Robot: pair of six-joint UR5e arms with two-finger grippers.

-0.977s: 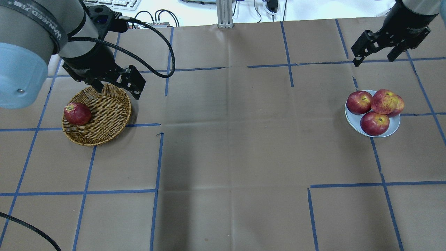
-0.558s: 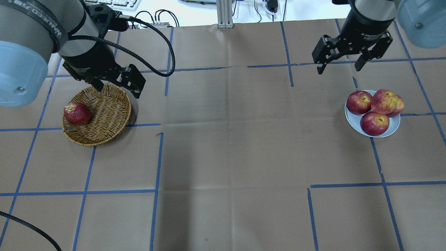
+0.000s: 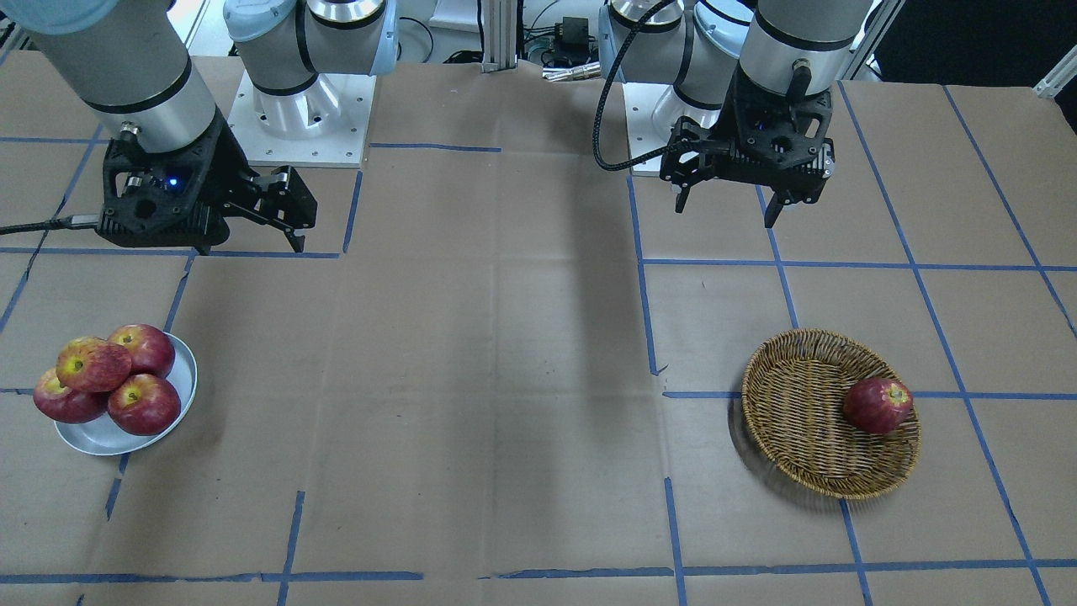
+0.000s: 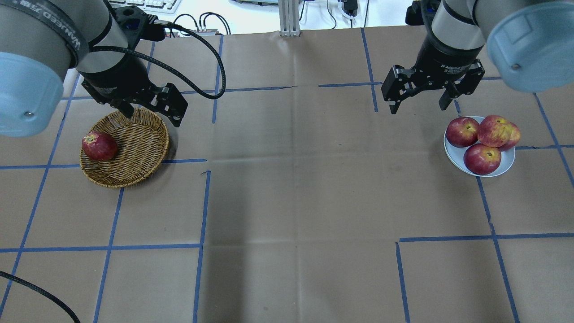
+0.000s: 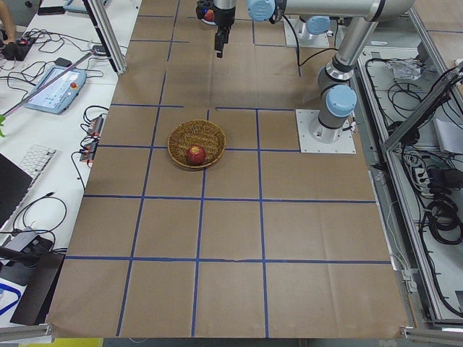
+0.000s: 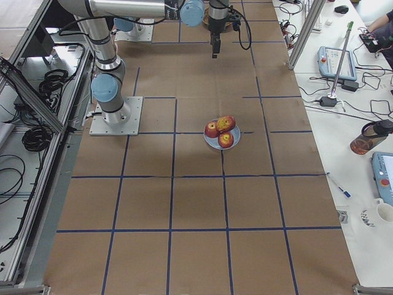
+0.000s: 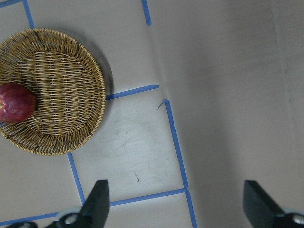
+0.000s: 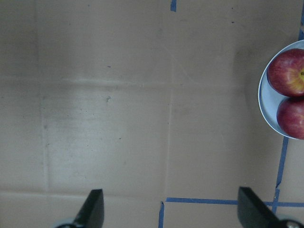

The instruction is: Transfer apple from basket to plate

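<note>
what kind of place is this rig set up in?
Most likely a robotics lab cell: brown-papered table with a blue tape grid, a teach pendant and keyboard on the side bench, arm bases bolted to metal plates.

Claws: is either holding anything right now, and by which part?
Nothing is held: the left claw and the right claw both hang open and empty.

Brown paper (image 4: 287,202) covers the whole table, ruled into squares by blue tape (image 4: 110,247) and creased down the middle. White benches (image 5: 25,119) flank it: a keyboard (image 5: 37,160), teach pendant (image 5: 54,83), bottle (image 6: 366,137) and mug (image 6: 385,212) all on one.
</note>
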